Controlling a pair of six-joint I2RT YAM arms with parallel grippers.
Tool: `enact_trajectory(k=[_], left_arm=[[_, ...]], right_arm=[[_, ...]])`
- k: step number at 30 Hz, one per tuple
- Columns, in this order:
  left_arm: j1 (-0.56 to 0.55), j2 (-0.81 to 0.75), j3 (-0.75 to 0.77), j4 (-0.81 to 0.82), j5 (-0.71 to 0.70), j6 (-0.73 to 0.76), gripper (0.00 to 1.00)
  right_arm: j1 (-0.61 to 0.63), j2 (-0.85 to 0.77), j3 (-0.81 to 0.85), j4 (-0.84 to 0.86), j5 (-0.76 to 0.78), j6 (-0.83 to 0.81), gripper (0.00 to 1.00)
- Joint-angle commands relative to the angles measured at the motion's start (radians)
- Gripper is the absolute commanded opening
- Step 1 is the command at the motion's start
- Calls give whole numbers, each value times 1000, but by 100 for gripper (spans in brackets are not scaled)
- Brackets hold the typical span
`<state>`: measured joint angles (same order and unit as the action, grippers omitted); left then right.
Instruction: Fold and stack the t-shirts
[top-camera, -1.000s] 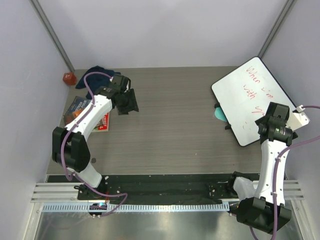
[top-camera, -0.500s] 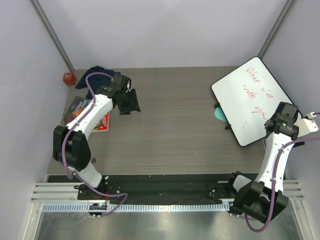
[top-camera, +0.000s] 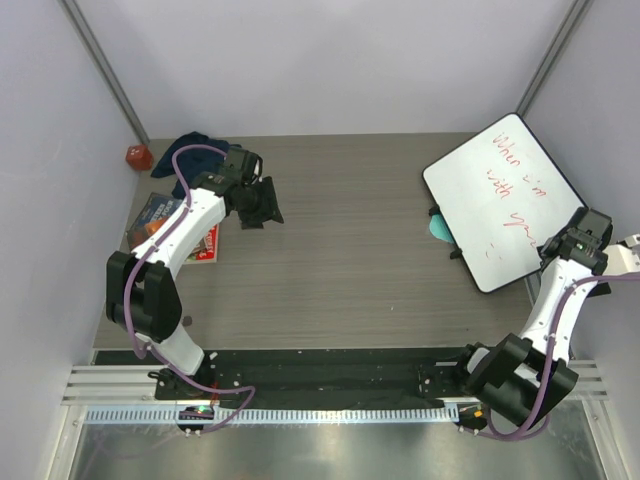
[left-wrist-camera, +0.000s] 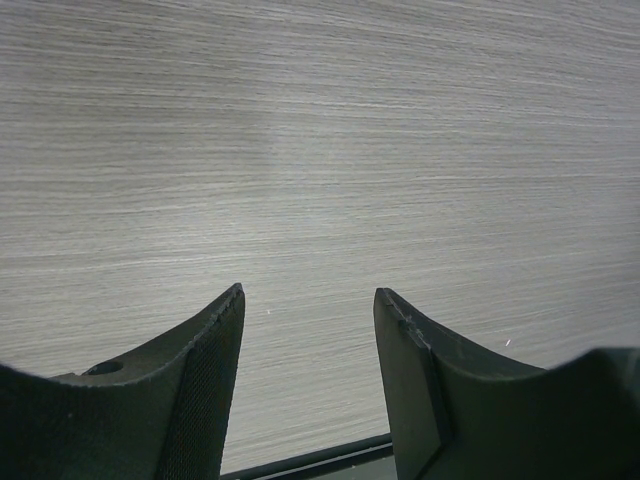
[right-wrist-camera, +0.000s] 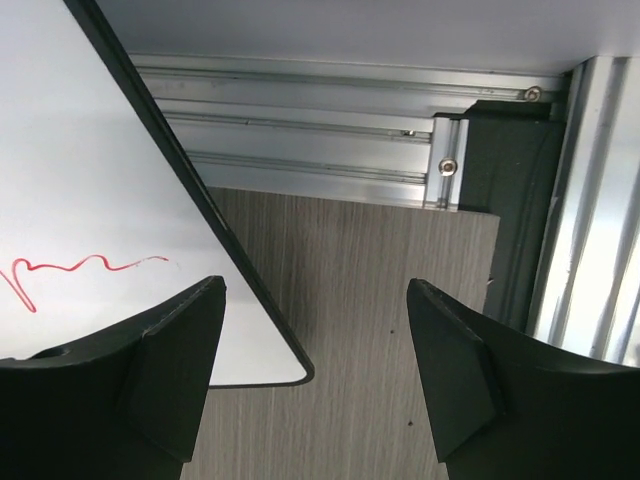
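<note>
One of the t-shirts (top-camera: 192, 148) lies as a crumpled dark navy heap at the table's back left corner, partly behind the left arm's cable. My left gripper (top-camera: 263, 205) hovers to the right of it, apart from it, and is open. In the left wrist view the left gripper (left-wrist-camera: 310, 290) has only bare wood-grain table between its fingers. My right gripper (top-camera: 592, 228) is at the far right edge, by the whiteboard's right corner. Seen from the right wrist, that gripper (right-wrist-camera: 316, 282) is open and holds nothing.
A whiteboard (top-camera: 500, 200) with red writing lies tilted at the back right, over a teal object (top-camera: 437, 228). Its dark-edged corner (right-wrist-camera: 290, 375) shows between the right fingers, with an aluminium rail (right-wrist-camera: 300, 120) beyond. A printed book (top-camera: 165, 225) and a red object (top-camera: 138, 156) sit at the left.
The right arm has moved a little to the right and down. The left gripper has barely shifted.
</note>
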<state>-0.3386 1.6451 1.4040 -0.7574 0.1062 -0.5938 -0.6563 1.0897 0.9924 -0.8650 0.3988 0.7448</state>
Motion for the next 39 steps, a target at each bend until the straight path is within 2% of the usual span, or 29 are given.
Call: enact_trajectory(k=[1,11,13,15,16,17,18,19,22,31,32,33,34,35,37,38,39], left_arm=[[-2,-21,12,30,13,5,56],[-2,-15,7,32,6,5,55],[-2,-10,9,33,7,3,55],[-2,-7,10,32,12,3,55],[-2,-5,12,33,13,2,55],[-2,-4,12,33,13,2,55],[-2,-4,12,33,13,2,55],[-2,-4,12,35,13,2,55],[-2,-5,12,36,16,0,55],[-2,-5,10,41,23,-4,55],[-4,-5,9,41,23,-4,55],[-2,-7,9,41,21,-4,55],[-2,-8,7,43,21,-4,55],[-2,-10,6,44,24,-6,55],[-2,-8,6,44,29,-6,55],[-2,-7,4,44,32,-6,55],[-2,-10,4,46,33,-6,55]], right_arm=[[-9,6,-11,98,-77,-10,79],[-8,119,-35,234,-253,-65,78],[-9,136,-37,247,-284,-70,75],[-9,141,-43,273,-336,-73,57],[-9,136,-46,284,-353,-76,43],[-8,130,-47,296,-380,-79,20],[-9,127,-51,305,-402,-84,7],[-6,127,-54,326,-441,-93,1],[27,105,-72,369,-538,-113,1],[144,-10,-64,377,-500,-168,1],[145,-19,-60,347,-476,-170,20],[144,-27,-61,328,-445,-165,29],[145,-39,-63,313,-410,-147,33],[144,-71,-70,272,-294,-128,39],[142,-109,-86,253,-217,-91,59],[139,-131,-106,254,-204,-70,64],[132,-154,-113,256,-212,-62,65]])
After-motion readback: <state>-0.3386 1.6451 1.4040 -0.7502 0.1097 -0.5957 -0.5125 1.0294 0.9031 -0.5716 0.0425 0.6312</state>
